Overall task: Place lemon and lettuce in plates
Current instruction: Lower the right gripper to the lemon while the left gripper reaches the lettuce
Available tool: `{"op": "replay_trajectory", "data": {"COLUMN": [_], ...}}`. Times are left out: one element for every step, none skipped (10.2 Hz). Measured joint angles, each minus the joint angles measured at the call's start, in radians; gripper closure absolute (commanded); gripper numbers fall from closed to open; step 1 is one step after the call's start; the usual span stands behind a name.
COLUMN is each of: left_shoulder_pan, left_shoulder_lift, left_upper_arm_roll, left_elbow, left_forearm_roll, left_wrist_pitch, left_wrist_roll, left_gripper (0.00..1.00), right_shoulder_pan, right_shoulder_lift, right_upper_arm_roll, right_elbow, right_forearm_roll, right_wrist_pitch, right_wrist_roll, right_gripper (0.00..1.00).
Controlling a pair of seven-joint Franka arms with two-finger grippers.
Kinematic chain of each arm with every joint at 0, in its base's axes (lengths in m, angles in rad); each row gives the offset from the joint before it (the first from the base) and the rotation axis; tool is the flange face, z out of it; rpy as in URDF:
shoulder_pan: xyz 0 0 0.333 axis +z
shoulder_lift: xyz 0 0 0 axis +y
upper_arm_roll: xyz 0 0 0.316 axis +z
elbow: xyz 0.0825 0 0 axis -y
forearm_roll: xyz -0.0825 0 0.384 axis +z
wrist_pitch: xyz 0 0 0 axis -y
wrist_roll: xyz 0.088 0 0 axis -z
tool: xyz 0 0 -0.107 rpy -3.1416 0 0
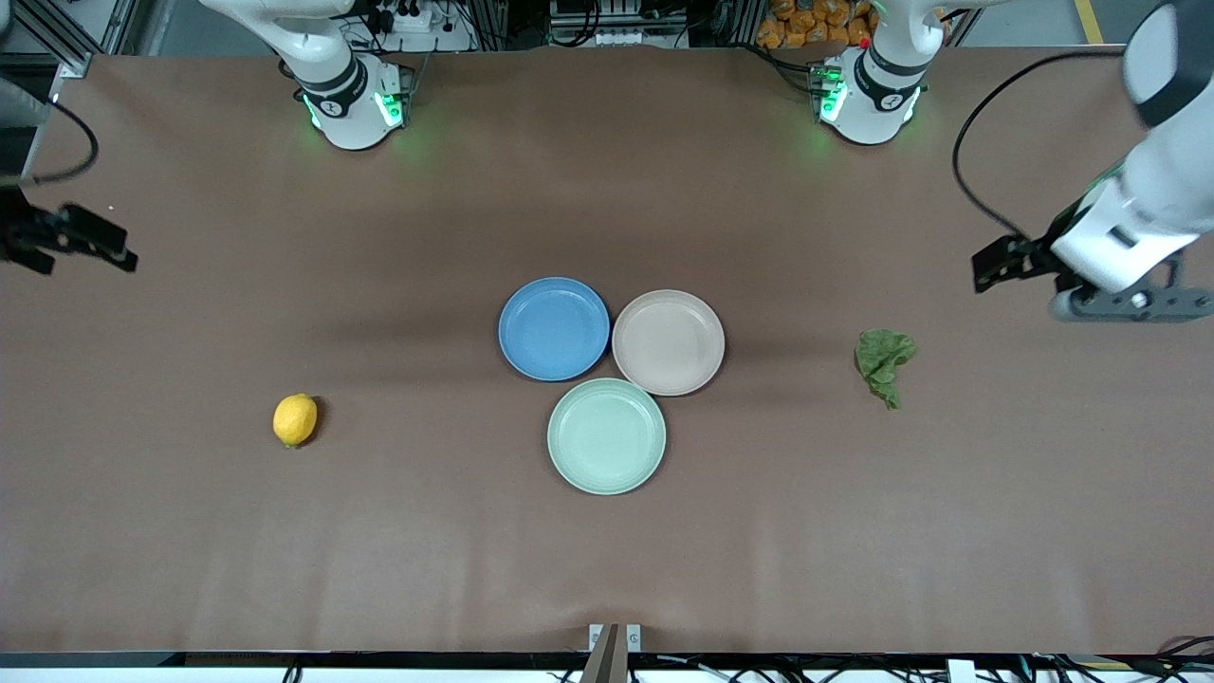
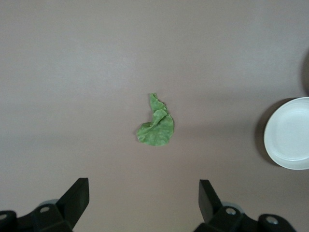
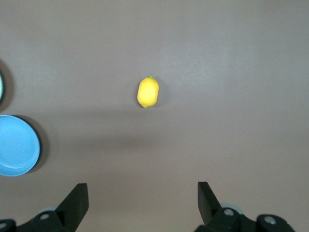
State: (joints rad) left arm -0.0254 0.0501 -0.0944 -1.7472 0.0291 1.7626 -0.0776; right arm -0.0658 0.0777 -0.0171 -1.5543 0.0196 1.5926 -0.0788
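so the table (image 1: 607, 560) is covered in plain brown and the three plates sit bunched together right in the middle of the front frame, all touching or nearly so. the blue plate (image 1: 554, 328) is upper left of the cluster, the beige-pink plate (image 1: 669, 341) is just beside it toward the left arm's end, and the mint green plate (image 1: 606, 435) sits below both, nearest the front camera. all three look bare.

the lemon (image 1: 295, 419) is lying on the cloth in the lower left part of the front frame, well apart from the plates, toward the right arm's end of the table. the right wrist view has it near the centre (image 3: 148, 92), with the blue plate's rim poking in at the edge (image 3: 19, 145).

the lettuce (image 1: 884, 362) is in the right half of the front frame, about level with the beige-pink plate, well apart from it. in the left wrist view it's dead centre (image 2: 157, 123), crumpled, with a pale plate cut off at the edge.

left gripper (image 2: 144, 198) hangs over bare table up by the right edge of the front frame, above the lettuce in frame, jaws spread wide, nothing in them. right gripper (image 3: 142, 198) is at the far left edge of the front frame, also gaping wide and holding nothing.
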Motion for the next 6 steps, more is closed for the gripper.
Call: {"op": "replay_trajectory", "data": {"left_shoulder_pan": [0.000,0.000,0.001,0.001,0.004,0.009], "left_shoulder_lift": [0.007,0.022,0.046,0.076,0.105,0.133], "left_upper_arm_roll": [0.000,0.000,0.000,0.001,0.001,0.003], "left_elbow": [-0.051,-0.094,-0.123,-0.136,-0.140,-0.143], "left_forearm_roll": [0.000,0.000,0.000,0.000,0.000,0.000], "left_wrist_pitch": [0.047,0.086,0.125,0.156,0.185,0.214], "left_wrist_roll": [0.000,0.000,0.000,0.000,0.000,0.000], "left_gripper": [0.00,0.00,0.00,0.00,0.00,0.00], "right_shoulder_pan": [-0.007,-0.012,-0.013,-0.013,-0.013,-0.012], "right_shoulder_lift": [0.046,0.094,0.141,0.189,0.236,0.287], "right_upper_arm_roll": [-0.004,-0.005,-0.005,-0.004,-0.004,-0.003], "right_elbow": [-0.003,-0.003,-0.003,-0.003,-0.003,-0.003], "right_forearm_roll": [0.000,0.000,0.000,0.001,0.001,0.001], "right_wrist_pitch": [0.022,0.036,0.052,0.079,0.110,0.143], "right_wrist_roll": [0.000,0.000,0.000,0.000,0.001,0.002], "right_gripper": [0.00,0.00,0.00,0.00,0.00,0.00]}}
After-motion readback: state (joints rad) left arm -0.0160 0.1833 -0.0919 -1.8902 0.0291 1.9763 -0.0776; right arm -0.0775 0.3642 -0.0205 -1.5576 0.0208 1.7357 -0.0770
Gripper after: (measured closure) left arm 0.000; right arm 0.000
